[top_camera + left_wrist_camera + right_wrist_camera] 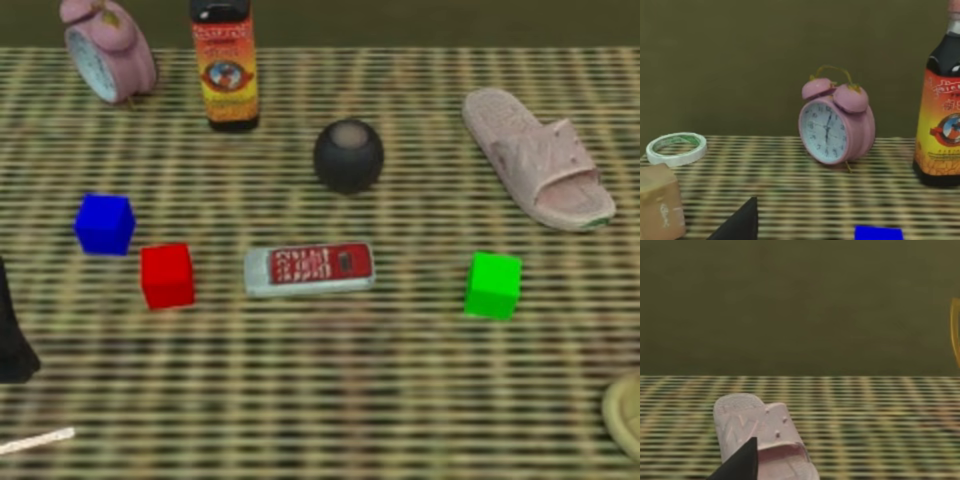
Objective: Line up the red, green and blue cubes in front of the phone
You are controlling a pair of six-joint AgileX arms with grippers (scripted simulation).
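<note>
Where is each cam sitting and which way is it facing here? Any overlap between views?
Top view: above the table, looking down on the phone with the red cube, blue cube and green cube; a dark piece of the left arm shows at the left edge.
Left wrist view: low over the table, facing the pink alarm clock and sauce bottle; one dark fingertip shows.
Right wrist view: low, facing the pink slipper; one dark fingertip shows.
Shared: clock, bottle and blue cube in top and left wrist; slipper in top and right wrist.

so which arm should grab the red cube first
Left. The red cube sits left of the phone, near the left arm at the table's left edge; the right arm is out of the top view.
</note>
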